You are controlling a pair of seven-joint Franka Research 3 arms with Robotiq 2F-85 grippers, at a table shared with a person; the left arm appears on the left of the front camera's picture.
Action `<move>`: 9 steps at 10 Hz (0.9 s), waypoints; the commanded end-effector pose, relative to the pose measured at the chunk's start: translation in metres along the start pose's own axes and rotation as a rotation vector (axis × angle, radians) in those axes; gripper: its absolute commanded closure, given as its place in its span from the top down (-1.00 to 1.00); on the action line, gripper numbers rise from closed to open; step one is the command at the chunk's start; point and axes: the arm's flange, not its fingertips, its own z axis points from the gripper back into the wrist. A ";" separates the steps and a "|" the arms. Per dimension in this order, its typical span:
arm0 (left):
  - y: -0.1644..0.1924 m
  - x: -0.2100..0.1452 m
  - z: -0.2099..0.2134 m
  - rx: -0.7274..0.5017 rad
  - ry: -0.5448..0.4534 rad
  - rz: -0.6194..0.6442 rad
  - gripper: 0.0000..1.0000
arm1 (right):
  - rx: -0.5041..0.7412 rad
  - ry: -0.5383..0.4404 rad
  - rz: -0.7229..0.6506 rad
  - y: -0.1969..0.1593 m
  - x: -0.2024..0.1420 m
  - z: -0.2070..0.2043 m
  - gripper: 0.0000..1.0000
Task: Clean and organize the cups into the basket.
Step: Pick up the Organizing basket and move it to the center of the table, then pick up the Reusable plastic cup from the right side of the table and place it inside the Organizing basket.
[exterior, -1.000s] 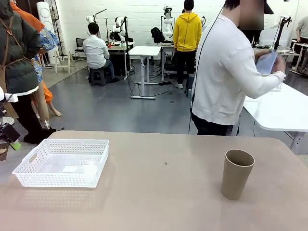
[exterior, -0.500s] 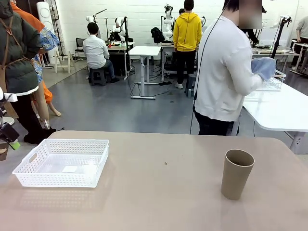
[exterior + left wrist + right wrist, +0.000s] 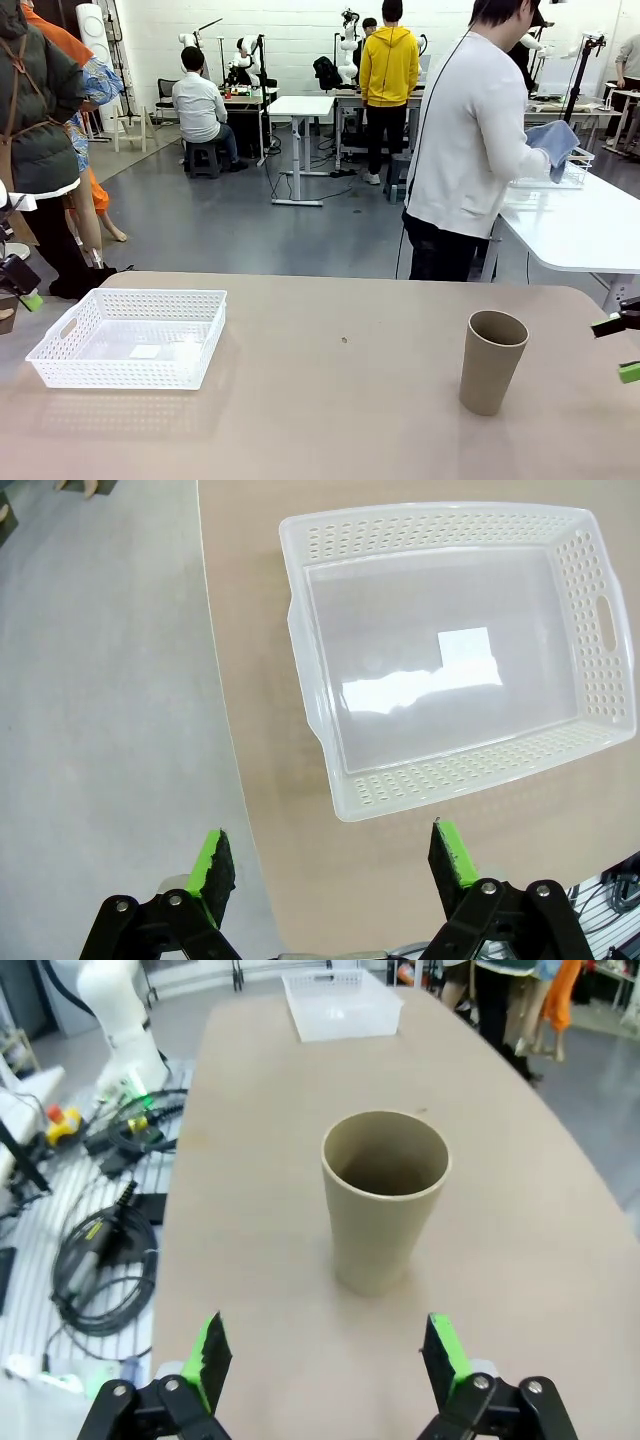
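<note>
Now the pickup is being lined up — right claw held wide open and empty before the upright cup, basket well apart under the open left claw; a forward reach and squeeze are called for

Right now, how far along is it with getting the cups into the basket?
Nothing looks done yet: the basket holds no cups. In hand: the right gripper is open and lined up on the upright brown cup, not touching it. The left gripper hangs open near the basket. Left to do: grasp, carry, drop in.
</note>
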 end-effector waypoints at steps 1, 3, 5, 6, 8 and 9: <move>0.000 0.000 0.001 0.016 0.005 -0.005 1.00 | -0.018 -0.017 0.058 0.026 -0.014 -0.043 1.00; 0.000 0.000 0.001 0.016 0.005 -0.005 1.00 | 0.009 -0.003 0.053 0.020 -0.015 -0.065 1.00; 0.000 0.000 0.001 0.016 0.005 -0.005 1.00 | 0.018 0.008 0.034 0.014 -0.018 -0.080 1.00; 0.000 0.000 0.001 0.016 0.005 -0.005 1.00 | 0.019 0.014 0.023 0.013 -0.019 -0.085 1.00; 0.000 0.000 0.001 0.016 0.005 -0.005 1.00 | -0.028 0.016 -0.063 0.012 -0.018 -0.082 1.00; 0.000 0.000 0.001 0.016 0.005 -0.005 1.00 | 0.044 0.020 0.007 -0.024 -0.017 -0.066 1.00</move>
